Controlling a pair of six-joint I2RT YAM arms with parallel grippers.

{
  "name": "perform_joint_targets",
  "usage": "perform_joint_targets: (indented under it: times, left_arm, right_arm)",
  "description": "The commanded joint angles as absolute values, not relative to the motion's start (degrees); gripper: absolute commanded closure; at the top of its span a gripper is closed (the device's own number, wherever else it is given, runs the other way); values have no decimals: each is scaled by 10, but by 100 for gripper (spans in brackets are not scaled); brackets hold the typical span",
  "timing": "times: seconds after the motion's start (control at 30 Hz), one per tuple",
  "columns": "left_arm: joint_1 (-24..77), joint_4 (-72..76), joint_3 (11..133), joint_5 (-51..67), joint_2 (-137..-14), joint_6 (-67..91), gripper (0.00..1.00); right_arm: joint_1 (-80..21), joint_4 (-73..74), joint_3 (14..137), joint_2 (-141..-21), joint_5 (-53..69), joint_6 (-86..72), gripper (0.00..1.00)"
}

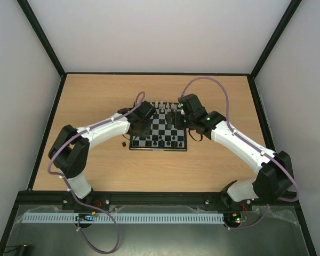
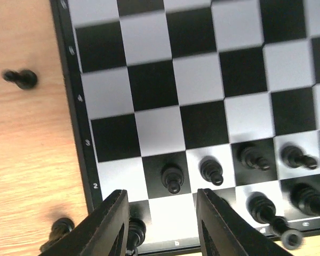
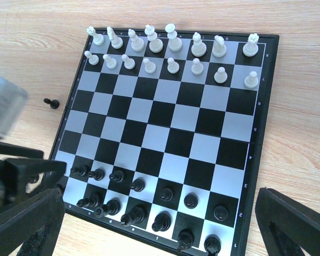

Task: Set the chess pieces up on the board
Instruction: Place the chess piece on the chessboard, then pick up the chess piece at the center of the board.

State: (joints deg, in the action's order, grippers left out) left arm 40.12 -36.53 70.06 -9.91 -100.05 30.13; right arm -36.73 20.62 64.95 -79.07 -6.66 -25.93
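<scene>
As I read it, the step in hand is filling black's near-left corner. The left gripper (image 2: pixel 161 200) hangs over that corner of the board (image 3: pixel 173 141). Its fingers (image 2: pixel 109 224) are part open with only a bare pale square between them, so it grips nothing. A corner piece (image 2: pixel 134 232) stands just inside the left finger. The right gripper (image 3: pixel 159 205) is spread wide and empty at the board's 1 o'clock corner.

The black pieces (image 3: pixel 167 193) line the 6 o'clock edge. In the left wrist view, the pawn rank's end square beside the border is bare. A stray pawn (image 2: pixel 21 79) lies on its side on the table (image 2: pixel 26 149), at 10 o'clock from the left gripper — long axis 9 to 3, head toward 9. A loose piece (image 2: pixel 61 229) rests off the corner, half hidden.

The next move probably calls for the left gripper to lift, swing toward 10 o'clock and close across the pawn's narrow waist — jaws set 12 to 6.
</scene>
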Motion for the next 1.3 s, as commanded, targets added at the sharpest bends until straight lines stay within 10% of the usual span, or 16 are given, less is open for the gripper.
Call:
perform_joint_targets:
  times: [0.0,0.43,1.27]
  left_arm:
    - [383,-396,736,-131,-955,300,62]
    - [236,-321,686,-120,-962,286,34]
    - [221,-284,736,-89,-1091,265,73]
  right_arm:
    - [-366,209,642,-785,-65,-255,1]
    - [-366,207,643,-788,-53,-254,1]
    - [-366,205,642,-790,-45,-251,1]
